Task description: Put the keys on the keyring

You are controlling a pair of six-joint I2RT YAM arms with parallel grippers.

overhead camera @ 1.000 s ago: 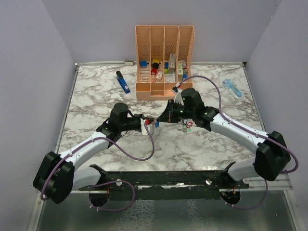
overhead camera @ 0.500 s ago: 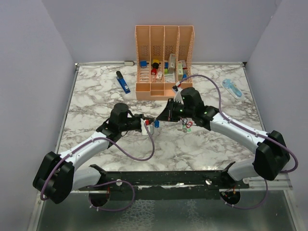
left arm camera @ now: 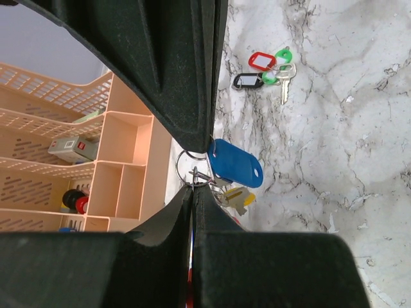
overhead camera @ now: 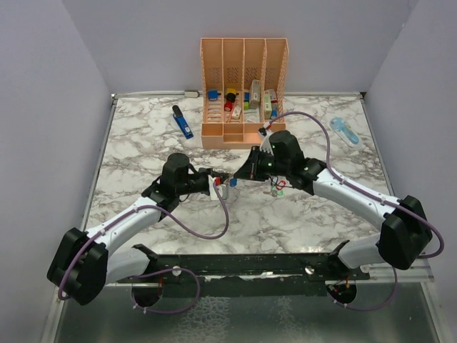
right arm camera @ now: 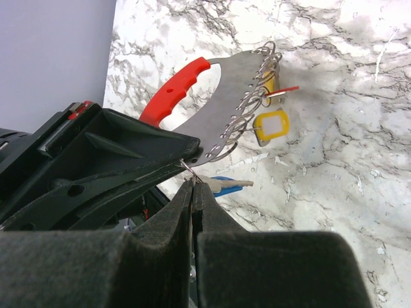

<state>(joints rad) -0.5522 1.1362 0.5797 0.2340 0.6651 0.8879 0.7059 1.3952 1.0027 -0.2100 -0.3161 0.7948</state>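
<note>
My left gripper (overhead camera: 214,184) is shut on the keyring (right arm camera: 234,80), a loop with a red grip half and a grey metal half lined with several wire loops. A yellow-tagged key (right arm camera: 270,124) hangs from those loops. My right gripper (right arm camera: 192,183) is shut on the small split ring of a blue-tagged key (left arm camera: 234,163), right against the keyring's lower corner. In the top view the two grippers meet tip to tip at the table's middle, my right gripper (overhead camera: 236,179) just right of the left. Loose keys with red, black and green tags (left arm camera: 264,65) lie on the marble beyond them.
A peach desk organiser (overhead camera: 243,93) with small items stands at the back centre. A blue pen-like tool (overhead camera: 183,122) lies to its left. A pale blue oblong gadget (overhead camera: 345,131) lies at the back right. The loose keys (overhead camera: 277,187) sit beside my right arm.
Both grippers stay shut and close together. The keyring and the blue-tagged key have shifted only slightly.
</note>
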